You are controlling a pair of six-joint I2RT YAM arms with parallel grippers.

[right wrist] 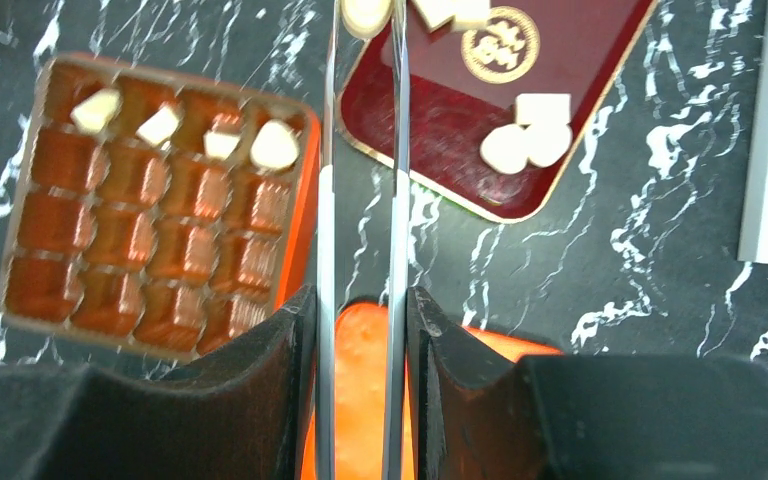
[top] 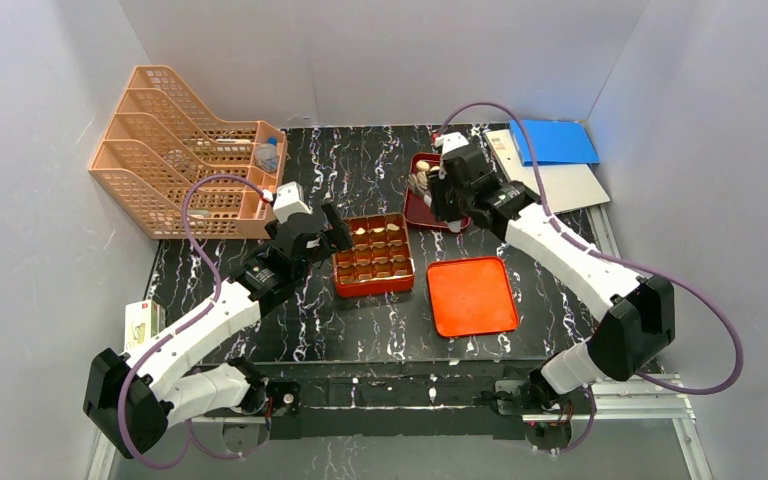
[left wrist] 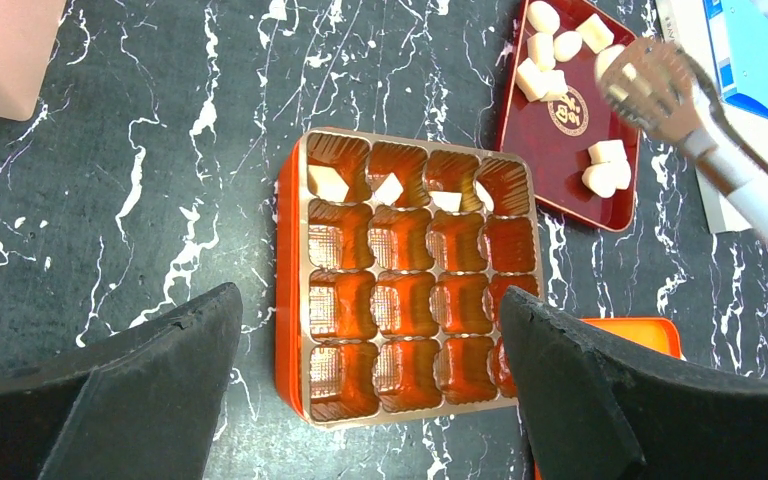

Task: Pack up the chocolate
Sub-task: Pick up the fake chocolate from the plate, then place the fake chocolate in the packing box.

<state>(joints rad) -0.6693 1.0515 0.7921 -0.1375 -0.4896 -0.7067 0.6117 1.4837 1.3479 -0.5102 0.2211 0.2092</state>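
Your right gripper (right wrist: 360,325) is clenched on a pair of metal tongs (right wrist: 398,200), whose blades run up the middle of the right wrist view to a pale piece at its top edge; you can't tell whether they pinch it. Your left gripper (left wrist: 368,300) hangs released, fingers spread wide above the orange-red box (left wrist: 290,250). The chocolate (left wrist: 326,185) fills that box's top row, four pieces; more lies in the dark red tray (left wrist: 560,170) at upper right.
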